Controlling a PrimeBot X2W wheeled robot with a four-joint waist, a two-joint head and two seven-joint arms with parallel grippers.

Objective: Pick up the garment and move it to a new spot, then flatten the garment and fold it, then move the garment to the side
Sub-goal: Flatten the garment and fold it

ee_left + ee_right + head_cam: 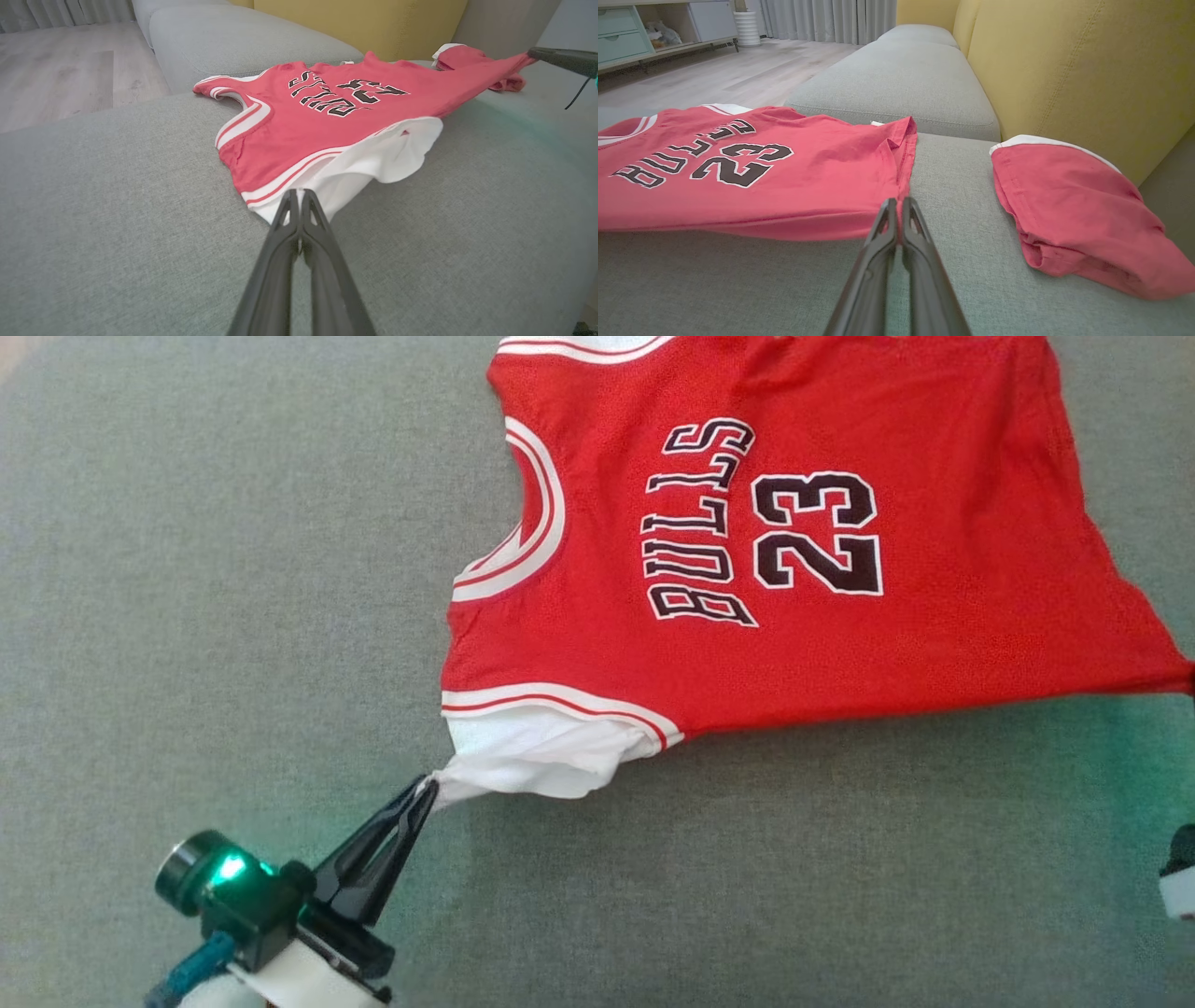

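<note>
The left hand [425,795] pinches a white shoulder corner of the jersey [934,644], the right hand [899,205] its hem corner, both fully closed. It lies stretched face-up on the grey sofa [187,616]; flattening looks underway, folding and setting aside remain.

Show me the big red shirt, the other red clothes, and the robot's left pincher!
red jersey [980,523], head view, on the plain red cloth right of the number.
second red garment [1078,219], right wrist view, on the middle of its top.
left gripper [426,791], head view, at its fingertips pinching the jersey's white corner.
</note>
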